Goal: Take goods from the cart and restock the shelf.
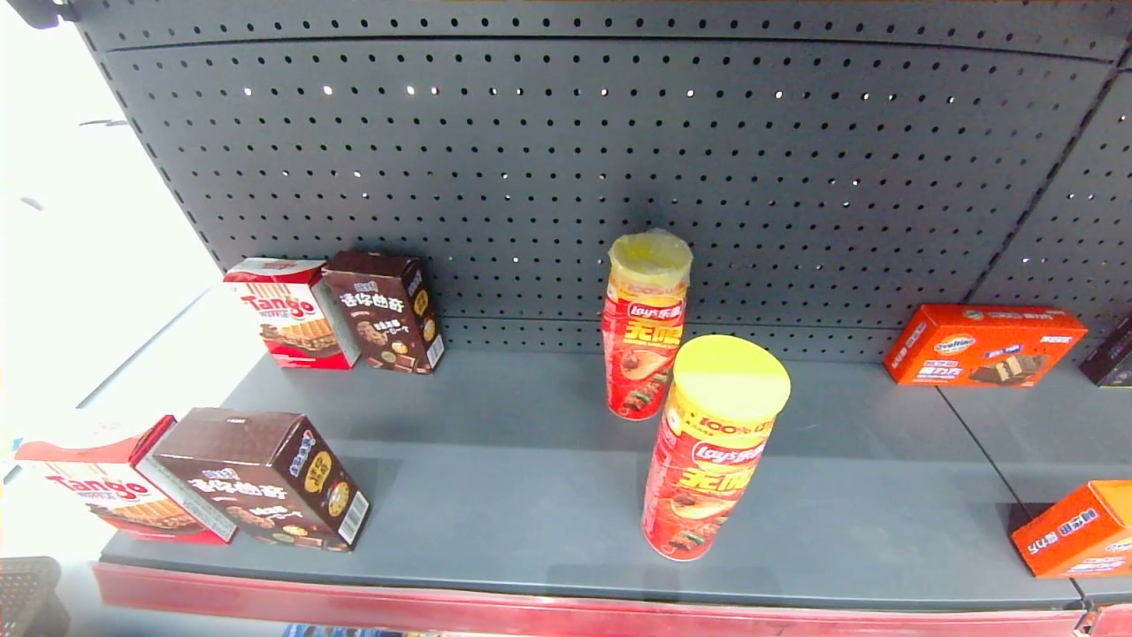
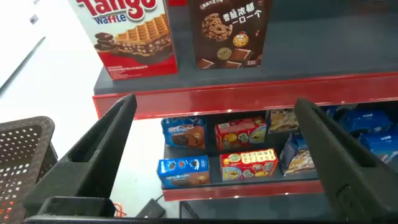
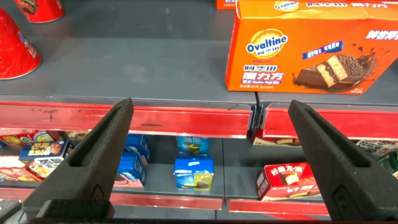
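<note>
On the grey shelf (image 1: 531, 478) stand two red chip cans with yellow lids, one at the front (image 1: 707, 451) and one behind it (image 1: 644, 327). At the left are two red wafer boxes (image 1: 97, 482) (image 1: 287, 310) and two brown cookie boxes (image 1: 265, 478) (image 1: 385, 310). Orange boxes lie at the right (image 1: 982, 345) (image 1: 1074, 526). My left gripper (image 2: 214, 155) hangs open and empty below the shelf's red front edge (image 2: 249, 96), under the front wafer box (image 2: 130, 34) and cookie box (image 2: 230, 31). My right gripper (image 3: 211, 155) is open and empty in front of the orange box (image 3: 311, 46).
A lower shelf holds blue, red and yellow snack boxes (image 2: 245, 149) (image 3: 193, 171). A dark mesh basket (image 2: 25, 155) sits at the left, its corner also low in the head view (image 1: 26, 593). A perforated back panel (image 1: 575, 177) closes the shelf. Bare shelf lies between the cookie boxes and the cans.
</note>
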